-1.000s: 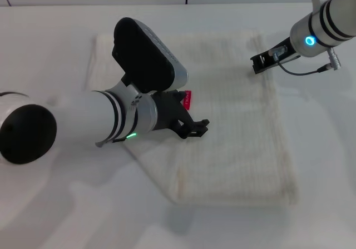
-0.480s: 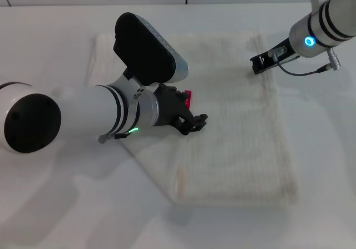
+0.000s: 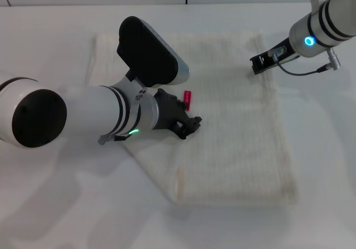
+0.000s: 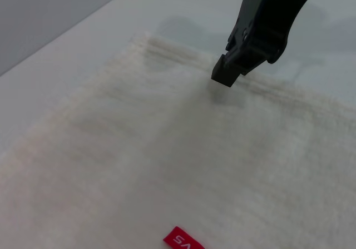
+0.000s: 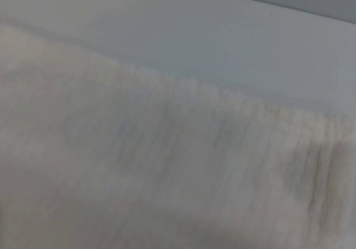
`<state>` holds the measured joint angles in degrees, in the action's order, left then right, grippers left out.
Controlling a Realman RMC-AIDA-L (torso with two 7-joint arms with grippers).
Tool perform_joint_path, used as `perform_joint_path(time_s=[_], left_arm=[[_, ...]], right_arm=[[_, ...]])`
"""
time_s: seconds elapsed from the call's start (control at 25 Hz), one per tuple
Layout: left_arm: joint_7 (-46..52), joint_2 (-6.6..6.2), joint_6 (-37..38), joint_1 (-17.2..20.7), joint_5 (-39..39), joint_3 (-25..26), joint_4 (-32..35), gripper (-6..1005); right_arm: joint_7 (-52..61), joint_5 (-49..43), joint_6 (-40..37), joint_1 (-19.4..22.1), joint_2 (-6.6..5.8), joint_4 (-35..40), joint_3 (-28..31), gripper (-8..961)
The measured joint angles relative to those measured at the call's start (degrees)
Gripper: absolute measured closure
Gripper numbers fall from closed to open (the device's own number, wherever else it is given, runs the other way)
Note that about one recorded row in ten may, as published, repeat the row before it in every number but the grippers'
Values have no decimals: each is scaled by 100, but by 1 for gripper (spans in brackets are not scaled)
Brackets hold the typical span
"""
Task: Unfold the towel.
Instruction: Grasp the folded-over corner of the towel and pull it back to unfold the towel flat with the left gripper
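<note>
Both grippers over the towel (image 3: 233, 127), which lies flat on the white tabletop (image 3: 50, 43).
My left gripper (image 3: 189, 128) hovers by the red tag (image 3: 187, 99), my right gripper (image 3: 260, 63) at the far edge; the left is partly open and closing, the right is closed.

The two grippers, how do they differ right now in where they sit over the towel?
The left gripper is low over the towel's middle, near the red tag; the right gripper is at the far right corner. The left arm reaches in from the near left side and hides part of the cloth; the right arm comes from the far right and hides almost none. Both are dark and point onto the towel.
</note>
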<state>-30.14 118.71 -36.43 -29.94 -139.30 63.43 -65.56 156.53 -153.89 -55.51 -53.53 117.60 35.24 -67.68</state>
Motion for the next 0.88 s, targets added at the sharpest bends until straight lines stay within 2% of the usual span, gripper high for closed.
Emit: perform_joint_path(time_s=[0.08, 0.24, 0.52, 0.56, 0.72, 0.88], left_arm=[[8, 0, -16, -1, -1, 18, -7, 634], [18, -18, -315, -58, -13, 38, -103, 657], [10, -17, -425, -77, -54, 44, -213, 698], [11, -17, -432, -63, -54, 44, -278, 732], [12, -35, -586, 118, -126, 73, -756, 868], [82, -24, -985, 411, -409, 251, -1491, 924]], right_arm=[[-4, 0, -1, 0, 0, 1, 1, 908], [-17, 0, -4, 0, 0, 1, 1, 906], [-27, 0, -4, 0, 8, 9, 1, 904], [-31, 0, -4, 1, 8, 9, 1, 903], [-44, -1, -4, 14, 9, 10, 1, 902], [-49, -1, -4, 17, 11, 10, 1, 900]])
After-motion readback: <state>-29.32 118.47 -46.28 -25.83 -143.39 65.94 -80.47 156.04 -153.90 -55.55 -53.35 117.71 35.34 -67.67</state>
